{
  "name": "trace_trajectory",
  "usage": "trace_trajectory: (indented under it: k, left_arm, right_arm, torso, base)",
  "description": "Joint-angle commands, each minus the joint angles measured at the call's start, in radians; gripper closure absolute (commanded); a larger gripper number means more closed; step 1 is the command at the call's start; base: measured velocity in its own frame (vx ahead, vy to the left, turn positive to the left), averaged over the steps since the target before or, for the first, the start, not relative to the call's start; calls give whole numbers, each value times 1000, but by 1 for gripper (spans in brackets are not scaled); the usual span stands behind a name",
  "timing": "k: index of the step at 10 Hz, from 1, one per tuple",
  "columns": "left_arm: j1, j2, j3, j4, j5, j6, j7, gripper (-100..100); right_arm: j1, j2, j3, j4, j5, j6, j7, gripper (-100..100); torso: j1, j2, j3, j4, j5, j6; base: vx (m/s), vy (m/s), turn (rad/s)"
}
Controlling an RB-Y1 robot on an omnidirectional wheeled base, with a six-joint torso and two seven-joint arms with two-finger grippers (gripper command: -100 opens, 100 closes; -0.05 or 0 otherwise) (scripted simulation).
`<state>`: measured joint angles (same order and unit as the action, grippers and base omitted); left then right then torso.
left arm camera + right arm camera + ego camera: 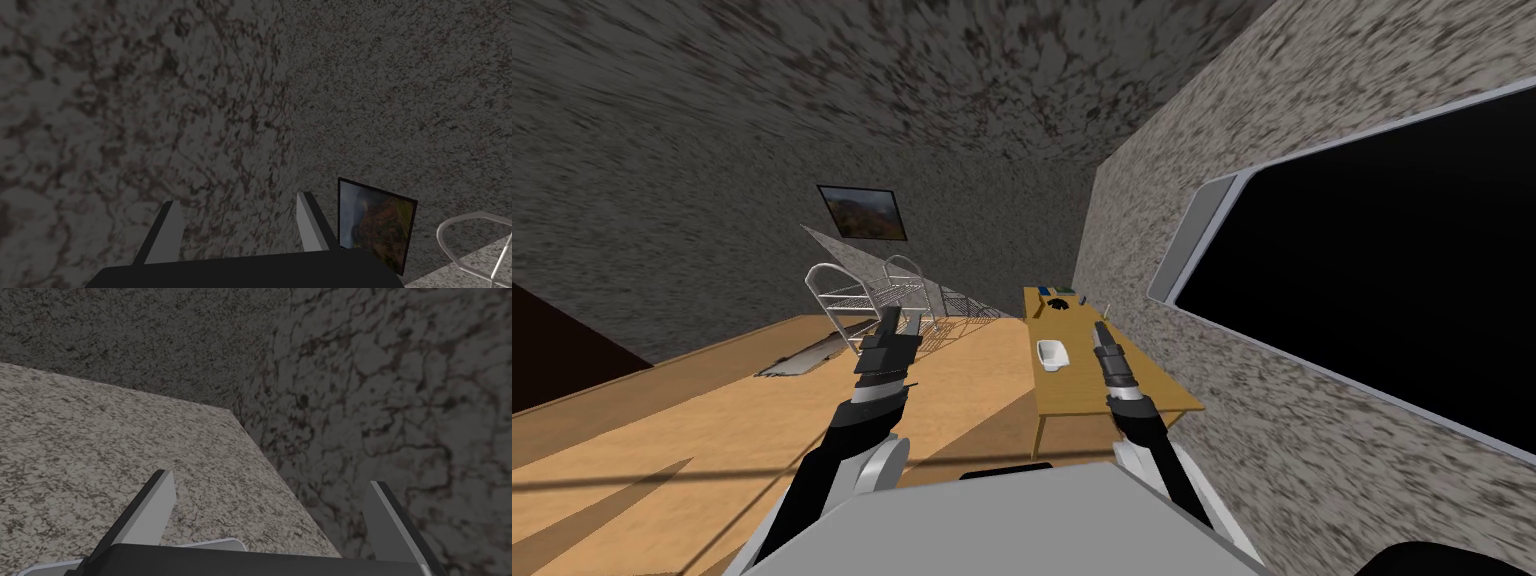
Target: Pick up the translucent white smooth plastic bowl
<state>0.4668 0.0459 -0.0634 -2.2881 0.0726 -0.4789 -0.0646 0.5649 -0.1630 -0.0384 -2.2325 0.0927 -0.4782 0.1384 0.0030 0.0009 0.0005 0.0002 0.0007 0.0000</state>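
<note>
White bowl on desk well beyond open, empty right hand (left hand open too, idle): tip down, straddle rim, close.

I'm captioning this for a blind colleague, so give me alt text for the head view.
A white bowl sits on a narrow wooden table against a speckled wall, with the right gripper well short of it, not touching. The left gripper hangs over the wooden floor near white wire frames. A large window on the right shows a black area.
</note>
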Motion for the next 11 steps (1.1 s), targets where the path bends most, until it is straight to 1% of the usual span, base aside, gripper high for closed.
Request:
trace_trajectory:
  k: [1, 4, 5, 6, 7, 8, 11]
  left_arm:
    - [0, 0, 0, 0, 0, 0, 0, 0]
    - [0, 0, 0, 0, 0, 0, 0, 0]
    - [0, 0, 0, 0, 0, 0, 0, 0]
    - [0, 0, 0, 0, 0, 0, 0, 0]
    - [0, 0, 0, 0, 0, 0, 0, 0]
    - [0, 0, 0, 0, 0, 0, 0, 0]
    - [0, 0, 0, 0, 0, 0, 0, 0]
  right_arm:
    - [40, -33, 7, 3, 23, 30, 14, -100]
    - [123, -119, 24, 54, 91, 101, 52, -100]
    - [158, -150, 32, 73, 117, 126, 67, -100]
    - [160, -154, 32, 73, 117, 126, 67, -100]
    - [192, -185, 40, 93, 144, 151, 82, -100]
    - [192, -185, 40, 93, 144, 151, 82, -100]
    - [289, -277, 67, 156, 233, 226, 133, -100]
  torso:
    - [0, 0, 0, 0, 0, 0]
    - [1, 0, 0, 0, 0, 0]
    - [1, 0, 0, 0, 0, 0]
    - [2, 0, 0, 0, 0, 0]
    - [0, 0, 0, 0, 0, 0]
    - [0, 0, 0, 0, 0, 0]
    - [1, -1, -1, 0, 0, 0]
  base:
    - [-11, 39, 58]
    - [-9, 62, 134]
    - [0, 80, 176]
    - [-2, 48, 34]
    - [1, 45, 113]
    - [4, 33, 57]
    - [17, 62, 195]
